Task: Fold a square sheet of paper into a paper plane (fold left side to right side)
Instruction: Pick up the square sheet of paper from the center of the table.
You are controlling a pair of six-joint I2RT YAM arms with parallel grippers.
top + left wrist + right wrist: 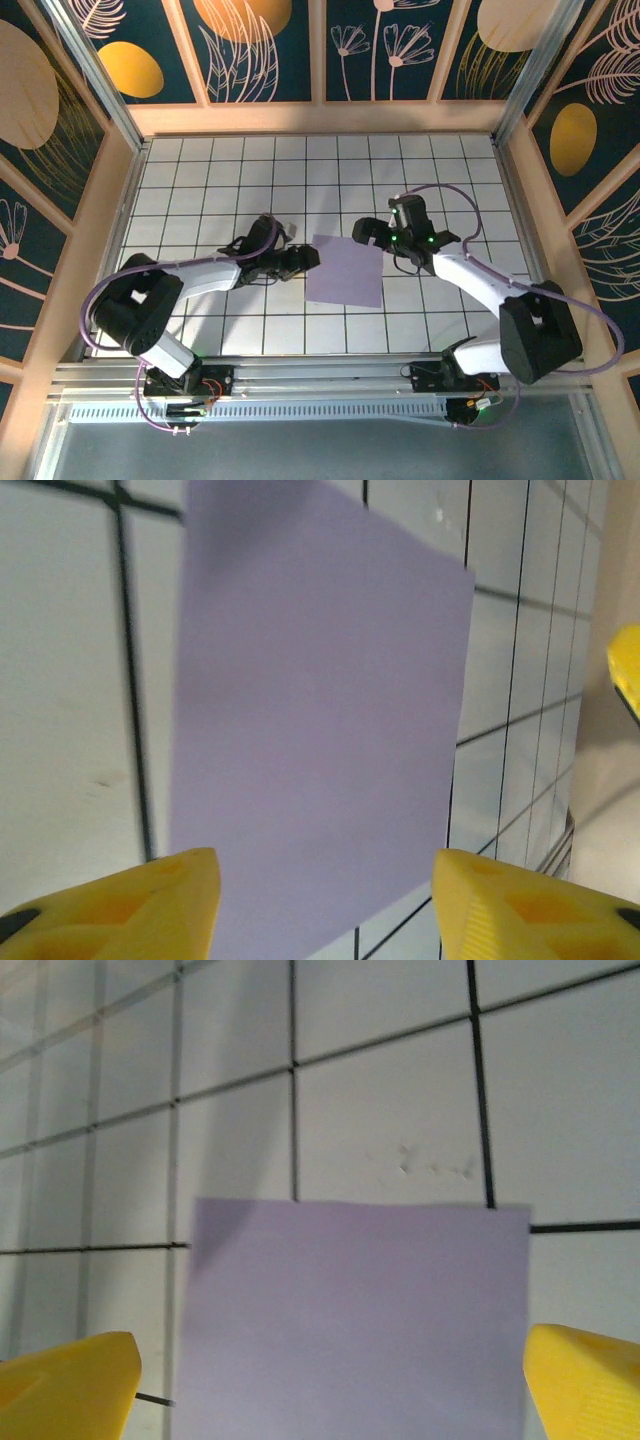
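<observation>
The sheet [345, 270] lay flat and unfolded on the table [200, 180], about at its middle and a little closer to the near edge than to the far one, turned slightly so that its sides ran at a small angle to the tile lines. No crease or flap showed on it. The left arm reached in low from the near-left corner, and the left gripper [303, 258] sat just beside the sheet's left edge, pointing across it toward the right side of the table. In the left wrist view its yellow fingers [150, 900] stood apart, with the near part of the sheet showing in the gap between them; the fingers were not pressed together and nothing was pinched, though whether their tips touched the paper could not be told. The right arm came in from the near-right corner and bent back toward the middle, with the right gripper [372, 232] at the sheet's far-right corner. In the right wrist view its fingers [70, 1390] were spread wide, one at each side of the picture, and one straight edge of the sheet ran across between them. That gripper held nothing. A few faint scuff marks [430, 1165] showed on the tile just past that edge. The sheet rested on the table alone, with both grippers at opposite sides of it.
</observation>
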